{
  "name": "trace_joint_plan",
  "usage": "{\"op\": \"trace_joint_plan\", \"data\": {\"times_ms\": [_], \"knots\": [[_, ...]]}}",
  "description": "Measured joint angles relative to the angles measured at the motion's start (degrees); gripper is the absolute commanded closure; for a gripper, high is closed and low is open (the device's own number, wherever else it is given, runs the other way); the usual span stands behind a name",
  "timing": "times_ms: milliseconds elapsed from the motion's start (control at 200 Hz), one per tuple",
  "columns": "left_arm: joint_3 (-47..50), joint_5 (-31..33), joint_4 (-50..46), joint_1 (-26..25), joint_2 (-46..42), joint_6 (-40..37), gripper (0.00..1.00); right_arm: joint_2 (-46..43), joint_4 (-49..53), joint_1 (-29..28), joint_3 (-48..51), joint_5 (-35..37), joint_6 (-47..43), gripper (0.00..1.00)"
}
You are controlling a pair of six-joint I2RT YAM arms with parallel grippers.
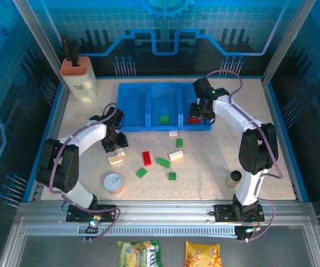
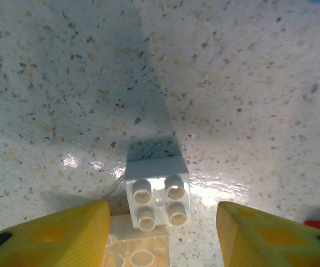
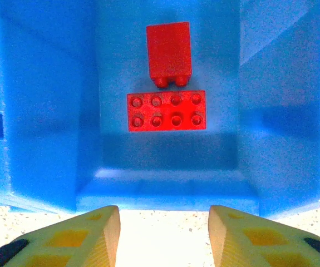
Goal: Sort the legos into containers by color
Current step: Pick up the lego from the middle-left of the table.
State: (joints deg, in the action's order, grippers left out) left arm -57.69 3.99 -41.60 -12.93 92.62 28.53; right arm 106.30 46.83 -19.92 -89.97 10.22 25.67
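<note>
L end effector (image 2: 161, 225) released, straddling cream lego (image 2: 158, 194) on desk (image 2: 65, 83): pick step; next lower & clench. R end effector (image 3: 164, 222) released, empty, by right compartment of tray (image 3: 37, 111) w/ red legos (image 3: 166, 111).

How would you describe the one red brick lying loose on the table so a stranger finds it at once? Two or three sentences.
Start at the blue tray at the back of the table. In front of its middle compartment loose bricks lie scattered; the red brick is among them, a green brick just right of it. Its neighbours are green or cream; it alone is red.
</note>
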Motion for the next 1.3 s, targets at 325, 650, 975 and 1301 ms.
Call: {"op": "trace_joint_plan", "data": {"times_ms": [325, 650, 975, 1301], "knots": [[1.7, -0.6, 3.5, 0.0, 3.7, 0.5, 0.53, 0.0, -1.6, 0.1, 1.2, -0.2, 0.4, 0.53], [2.0, -0.9, 4.6, -0.1, 4.7, 1.4, 0.62, -0.3, -1.6, 0.1, 1.2, -0.2, 0.5, 0.53], [1.9, -0.9, 4.0, -0.1, 3.8, 1.4, 0.66, -0.9, -1.7, 0.1, 1.9, -0.3, 0.9, 0.53], [-5.0, -0.9, -0.7, -0.1, -1.9, 1.0, 0.67, -1.0, -1.9, 0.1, 2.3, -0.3, 1.1, 0.53]]}}
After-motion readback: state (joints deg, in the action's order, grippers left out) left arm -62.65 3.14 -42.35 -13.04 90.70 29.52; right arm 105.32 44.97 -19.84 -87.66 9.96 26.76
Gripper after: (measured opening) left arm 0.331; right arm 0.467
